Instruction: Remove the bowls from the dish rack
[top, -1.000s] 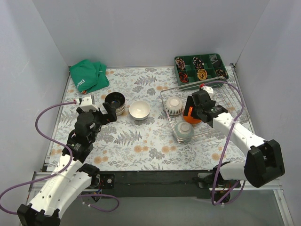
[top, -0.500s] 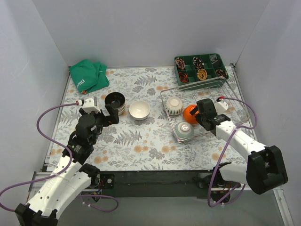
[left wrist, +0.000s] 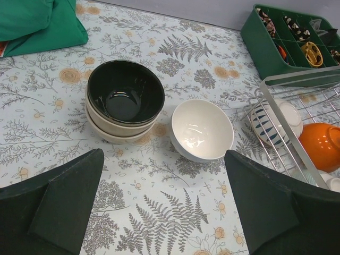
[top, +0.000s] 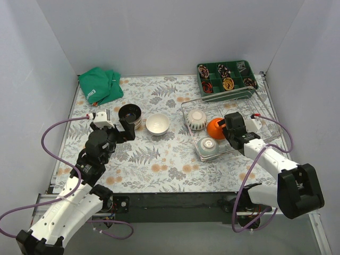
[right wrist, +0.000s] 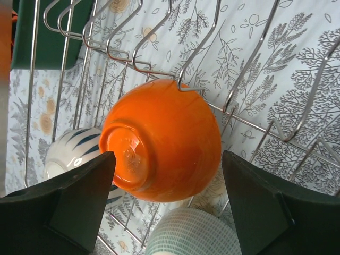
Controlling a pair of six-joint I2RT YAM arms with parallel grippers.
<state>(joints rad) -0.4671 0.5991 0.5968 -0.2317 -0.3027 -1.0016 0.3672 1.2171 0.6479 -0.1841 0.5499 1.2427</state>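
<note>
My right gripper [top: 228, 126] had turned and come slightly lower over the middle of the dish rack [top: 245, 103]. A second before, it had partly covered the orange bowl [right wrist: 162, 141]. That bowl now showed in full between my right fingers [right wrist: 64, 207], lying tipped in the wires with its foot toward my wrist camera. Those fingers were spread wide on either side of it and had started to narrow. I could not tell whether either one was touching the glaze yet. I judged this the approach to a grasp, not a lift, as the bowl was resting on the rack.

At the rack's near edge sat the pale green bowl [top: 208, 147], and toward its far left corner the striped bowl [top: 197, 119]. Neither had shifted from where it had been. Three bowls were left to unload.

Just left of the rack stood the white bowl [left wrist: 202, 129], and further left the dark bowl [left wrist: 125, 98] nested on a pale one, all already out. My left gripper [top: 125, 127] hung near that stack, fingers fully spread and holding nothing, barely moved from the earlier frame.

Just beyond the rack's far edge the green tray [top: 226, 77] was untouched, and far to the left lay the green cloth [top: 100, 86].
</note>
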